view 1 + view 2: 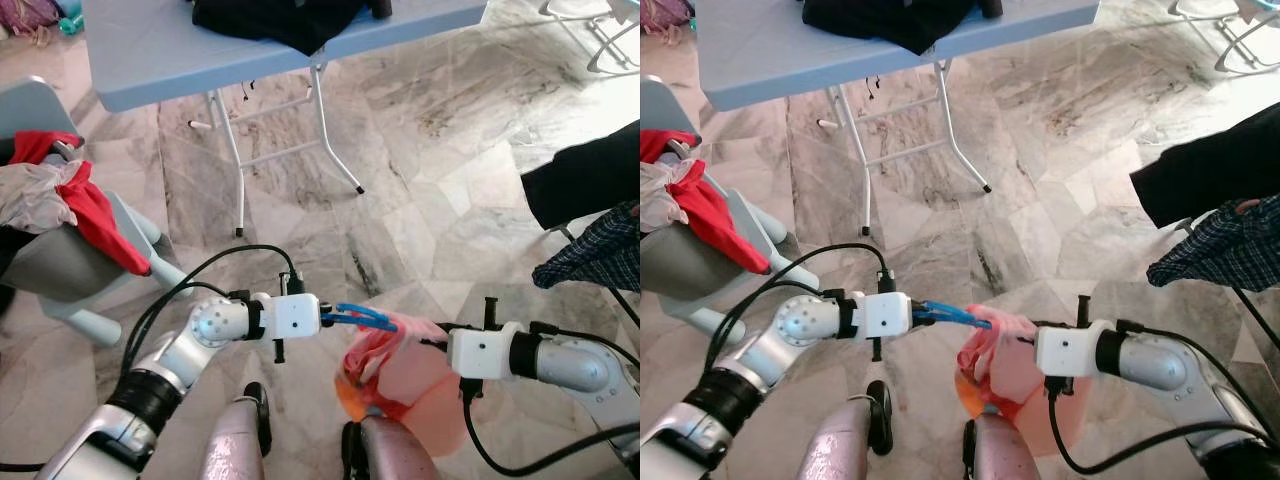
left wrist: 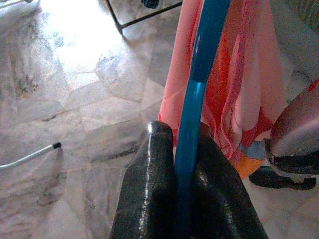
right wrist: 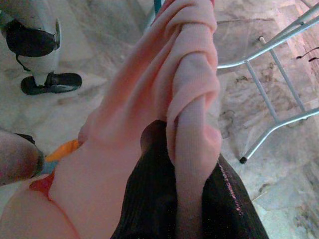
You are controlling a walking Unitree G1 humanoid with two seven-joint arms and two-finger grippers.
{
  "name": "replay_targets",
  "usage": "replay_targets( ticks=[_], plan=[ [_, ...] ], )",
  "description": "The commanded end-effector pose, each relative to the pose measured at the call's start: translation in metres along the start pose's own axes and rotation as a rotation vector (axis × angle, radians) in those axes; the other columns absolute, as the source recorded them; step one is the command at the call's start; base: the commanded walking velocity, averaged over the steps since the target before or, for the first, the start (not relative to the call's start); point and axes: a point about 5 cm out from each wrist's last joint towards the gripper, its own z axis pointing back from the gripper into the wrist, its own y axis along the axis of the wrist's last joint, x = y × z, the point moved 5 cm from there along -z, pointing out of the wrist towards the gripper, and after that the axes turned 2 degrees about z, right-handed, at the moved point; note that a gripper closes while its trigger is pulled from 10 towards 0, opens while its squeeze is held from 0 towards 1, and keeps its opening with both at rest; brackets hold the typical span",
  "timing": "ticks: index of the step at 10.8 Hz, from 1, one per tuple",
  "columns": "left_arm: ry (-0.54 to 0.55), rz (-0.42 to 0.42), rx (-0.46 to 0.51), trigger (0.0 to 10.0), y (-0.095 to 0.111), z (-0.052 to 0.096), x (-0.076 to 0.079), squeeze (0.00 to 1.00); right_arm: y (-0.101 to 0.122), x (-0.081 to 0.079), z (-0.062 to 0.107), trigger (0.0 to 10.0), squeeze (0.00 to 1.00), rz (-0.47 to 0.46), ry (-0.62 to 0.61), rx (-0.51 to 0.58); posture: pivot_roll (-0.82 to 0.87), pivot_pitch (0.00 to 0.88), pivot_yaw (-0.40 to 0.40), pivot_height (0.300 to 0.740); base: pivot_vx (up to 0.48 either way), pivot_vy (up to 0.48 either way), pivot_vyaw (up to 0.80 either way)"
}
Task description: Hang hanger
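Observation:
A blue plastic hanger [image 1: 362, 316] is held level over the marble floor, low in front of me. My left gripper [image 2: 182, 149] is shut on one end of the blue hanger [image 2: 197, 89]. A pink garment [image 1: 410, 375] with an orange patch drapes from the hanger and hangs down between my arms. My right gripper [image 3: 182, 149] is shut on a bunched fold of the pink garment [image 3: 192, 84] at the hanger's other end. Both arms reach inward toward each other.
A pale blue folding table [image 1: 150, 50] with a black cloth [image 1: 280, 20] stands ahead. A grey chair [image 1: 70, 260] piled with red and pale clothes [image 1: 70, 195] is at my left. Dark and plaid clothes [image 1: 590, 215] hang at my right. My legs [image 1: 235, 445] show below.

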Motion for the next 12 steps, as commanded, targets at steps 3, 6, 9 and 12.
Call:
replay_targets(
  ticks=[3, 6, 9, 12],
  plan=[
    [0.191, 0.112, -0.064, 0.0, -0.027, 0.014, -0.020, 0.00, 0.018, 0.005, -0.005, 10.0, 1.00, 0.056, 0.005, 0.100, -0.13, 0.253, -0.012, 0.740, 0.000, 0.000, 0.00],
    [0.378, 0.245, 0.061, 0.0, -0.021, 0.023, -0.034, 0.00, 0.009, 0.043, -0.008, 10.0, 1.00, 0.131, -0.150, 0.030, -0.12, 0.266, -0.004, 0.740, 0.000, 0.000, 0.00],
    [0.434, 0.297, 0.131, 0.0, -0.015, 0.021, -0.033, 0.00, 0.011, 0.045, -0.016, 10.0, 1.00, 0.055, -0.267, 0.043, -0.12, 0.259, -0.006, 0.740, 0.000, 0.000, 0.00],
    [0.418, 0.327, 0.209, 0.0, 0.002, 0.017, -0.032, 0.00, -0.005, 0.033, -0.027, 10.0, 1.00, -0.152, -0.386, -0.041, -0.12, 0.255, -0.011, 0.740, 0.000, 0.000, 0.00]
  ],
)
